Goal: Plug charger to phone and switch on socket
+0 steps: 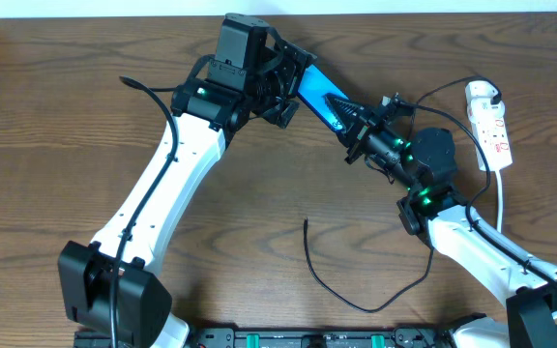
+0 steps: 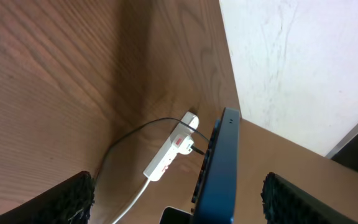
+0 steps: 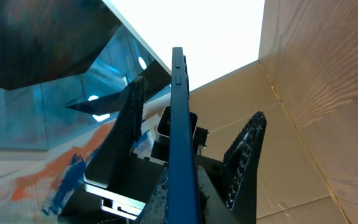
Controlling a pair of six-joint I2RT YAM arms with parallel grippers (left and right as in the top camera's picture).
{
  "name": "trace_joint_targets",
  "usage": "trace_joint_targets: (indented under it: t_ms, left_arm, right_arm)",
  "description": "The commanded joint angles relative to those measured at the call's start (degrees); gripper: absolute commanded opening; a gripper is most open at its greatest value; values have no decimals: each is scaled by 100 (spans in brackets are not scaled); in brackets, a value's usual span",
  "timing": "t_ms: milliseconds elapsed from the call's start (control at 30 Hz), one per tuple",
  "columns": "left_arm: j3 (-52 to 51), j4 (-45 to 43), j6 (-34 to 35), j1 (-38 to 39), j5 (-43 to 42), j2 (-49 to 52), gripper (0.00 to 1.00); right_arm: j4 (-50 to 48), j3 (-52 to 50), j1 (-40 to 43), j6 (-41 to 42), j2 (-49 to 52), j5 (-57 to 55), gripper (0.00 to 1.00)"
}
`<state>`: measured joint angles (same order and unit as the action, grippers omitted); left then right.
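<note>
Charger (image 1: pixel 307 237) nearest, lying slack on bare table (image 1: pixel 66 116), open room all round. Beyond, meeting at the tilted phone (image 1: pixel 312 89): left gripper (image 2: pixel 179 186) spreading wide, right gripper (image 3: pixel 199 98) straddling its edge, closed, no gaps showing either side. Farthest, hugging the right edge, socket (image 1: pixel 491 126).

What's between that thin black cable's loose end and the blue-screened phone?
Nothing: the overhead view shows bare wooden table between the thin black charger cable's end and the blue-screened phone.

- Looks like a robotics lab bench: a wood-grain table (image 1: pixel 46 126).
- White left arm (image 1: pixel 167 179) and right arm (image 1: pixel 472 242) based at its near edge.
- Plain white floor (image 2: pixel 291 56) past the far edge.
</note>
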<state>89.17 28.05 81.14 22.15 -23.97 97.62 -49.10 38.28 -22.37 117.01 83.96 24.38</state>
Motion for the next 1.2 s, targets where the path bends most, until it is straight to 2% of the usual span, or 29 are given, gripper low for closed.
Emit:
trace_joint_targets:
  t_ms: [0, 33, 67, 1167]
  left_arm:
    - [70, -13, -101, -4, 74, 44, 70]
    - [70, -13, -101, -4, 74, 44, 64]
    - [70, -13, -98, -4, 74, 44, 63]
    - [-24, -94, -317, 26, 70, 79, 59]
  right_arm:
    - [-85, 114, -42, 52, -70, -26, 1]
    - [-85, 114, -61, 52, -70, -28, 1]
    - [-87, 114, -85, 52, -70, -26, 1]
    - [-240, 114, -205, 55, -70, -205, 1]
